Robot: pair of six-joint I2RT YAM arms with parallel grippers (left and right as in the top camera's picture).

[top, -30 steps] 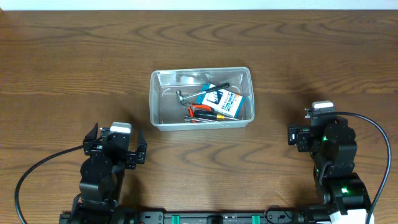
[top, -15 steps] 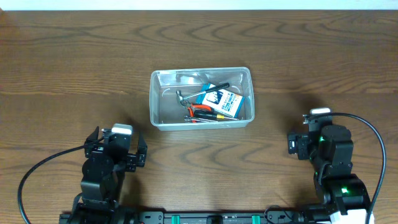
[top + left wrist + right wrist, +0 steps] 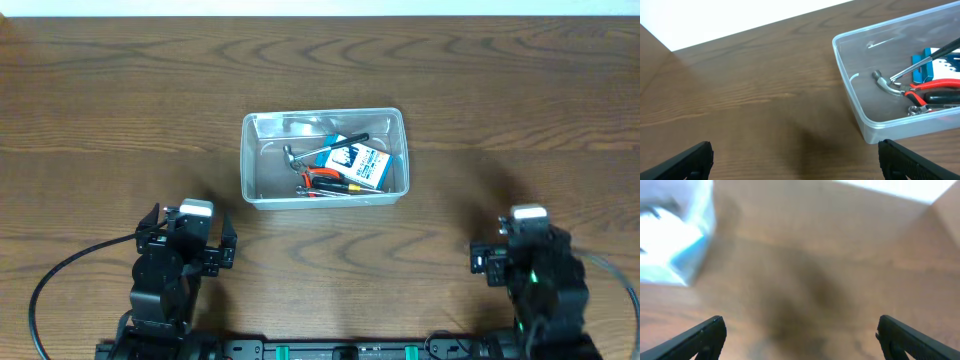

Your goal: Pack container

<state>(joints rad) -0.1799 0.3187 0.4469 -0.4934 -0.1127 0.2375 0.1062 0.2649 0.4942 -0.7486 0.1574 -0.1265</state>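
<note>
Though raised at the near edge, well apart from the bin [image 3: 265, 165] at mid-table, spread wide and empty: left gripper [image 3: 795, 150] and right gripper [image 3: 800, 322] alike. Nothing to hold, with hammer [image 3: 883, 81], pliers [image 3: 935, 87] and blue-and-white box [image 3: 358, 160] lying inside already. Looks packed; likely keeping clear to leave the load undisturbed.
</note>
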